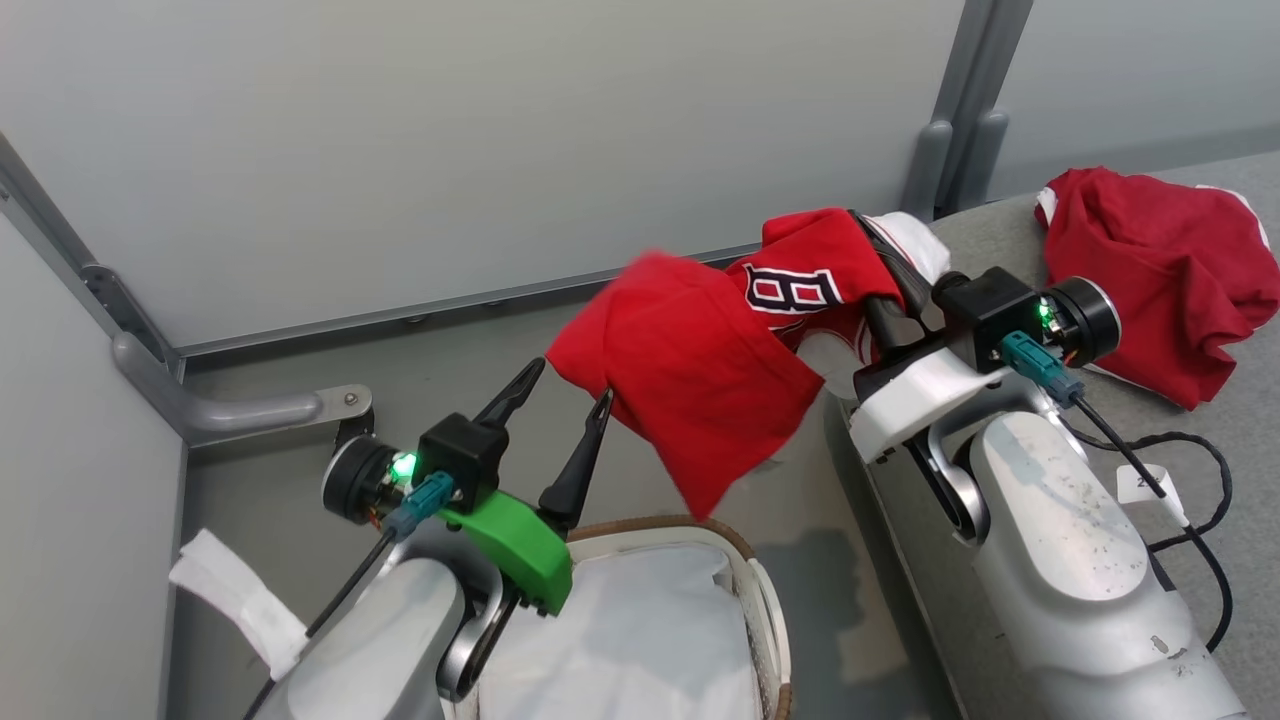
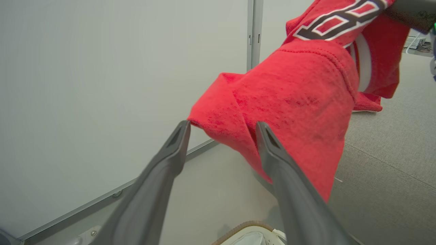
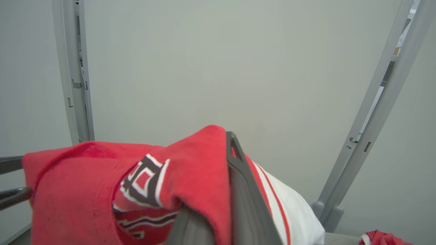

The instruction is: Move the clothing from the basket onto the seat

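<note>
Item: emblem garment [image 1: 690, 380], aloft between basket [image 1: 640, 525] and seat [image 1: 985, 235], clamped in the closed right pincer [image 1: 865, 230], draping toward 8 o'clock.
Left pincer [image 1: 570, 380]: open, empty, hem at its 2 o'clock.
Seat: 3 o'clock of the garment, right arm nearer; 2nd garment [image 1: 1150, 270] lies there.
Obscured: right fingertips fabric-wrapped; basket interior partly cut off.

Silver forearms [image 1: 1060, 540]; green left bracket [image 1: 510, 540], white right bracket [image 1: 920, 400]; teal plugs [image 1: 1035, 362].

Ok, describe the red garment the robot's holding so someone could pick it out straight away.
Find the big grey seat on the right, where a crumpled red heap lies. Off its left edge, above the white basket, the held garment hangs from the right gripper. Only it shows a navy-and-white letter emblem.
</note>
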You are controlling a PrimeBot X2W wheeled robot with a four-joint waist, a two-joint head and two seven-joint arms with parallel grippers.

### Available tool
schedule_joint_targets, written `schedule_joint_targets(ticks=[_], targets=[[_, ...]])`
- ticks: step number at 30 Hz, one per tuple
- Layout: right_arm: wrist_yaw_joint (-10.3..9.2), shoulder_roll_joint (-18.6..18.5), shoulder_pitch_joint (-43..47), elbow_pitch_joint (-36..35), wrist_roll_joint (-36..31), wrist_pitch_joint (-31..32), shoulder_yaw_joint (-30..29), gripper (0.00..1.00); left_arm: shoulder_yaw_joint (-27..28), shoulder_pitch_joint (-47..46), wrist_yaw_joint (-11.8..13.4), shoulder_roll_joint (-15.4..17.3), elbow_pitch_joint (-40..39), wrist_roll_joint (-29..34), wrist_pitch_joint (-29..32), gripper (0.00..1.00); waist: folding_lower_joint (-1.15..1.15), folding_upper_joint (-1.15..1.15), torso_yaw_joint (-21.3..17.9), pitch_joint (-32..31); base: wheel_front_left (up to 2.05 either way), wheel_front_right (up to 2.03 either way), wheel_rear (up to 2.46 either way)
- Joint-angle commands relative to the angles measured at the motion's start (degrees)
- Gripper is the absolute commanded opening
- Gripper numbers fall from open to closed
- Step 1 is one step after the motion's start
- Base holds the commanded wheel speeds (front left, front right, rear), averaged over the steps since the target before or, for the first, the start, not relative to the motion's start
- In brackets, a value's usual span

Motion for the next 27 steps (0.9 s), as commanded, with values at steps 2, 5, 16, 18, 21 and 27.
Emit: schedule_joint_targets(ticks=[2, 5, 16, 18, 21, 27], targets=[[-0.08, -0.20, 0.80, -1.12, -0.39, -0.03, -0.55, 0.00, 2.62, 3.71, -0.45, -0.43, -0.90, 0.85, -0.16, 1.00, 0.00, 0.00, -0.23, 0.20, 0.00, 0.00, 0.00], [-0.08, -0.19, 1.29, -1.94, -0.77, -0.03, -1.27, 0.00, 5.36, 7.39, -0.99, -0.81, -1.33, 2.05, -0.12, 1.00, 0.00, 0.00, -0.33, 0.39, 0.00, 0.00, 0.00], [-0.08, -0.19, 2.61, -3.02, -1.39, -0.02, -2.69, 0.00, 13.89, 15.13, -3.21, -3.99, -2.79, 6.44, -0.12, 1.00, 0.00, 0.00, -1.16, 0.76, 0.00, 0.00, 0.00], [-0.08, -0.20, 2.57, -2.96, -1.60, -0.03, -3.01, 0.00, 14.83, 16.08, -3.60, -4.64, -2.87, 7.48, -0.12, 1.00, 0.00, 0.00, -1.44, 0.83, 0.00, 0.00, 0.00], [-0.08, -0.19, 2.31, -3.43, -1.84, -0.03, -3.39, 0.00, 15.98, 16.92, -4.05, -5.60, -3.03, 8.22, -0.12, 1.00, 0.00, 0.00, -2.35, 1.19, 0.00, 0.00, 0.00], [-0.08, -0.37, 1.32, -3.96, -2.27, -0.03, -3.67, 0.00, 17.96, 17.57, -4.87, -7.11, -3.98, 9.85, -0.13, 1.00, 0.00, 0.00, -6.47, 2.57, 0.00, 0.00, 0.00]])
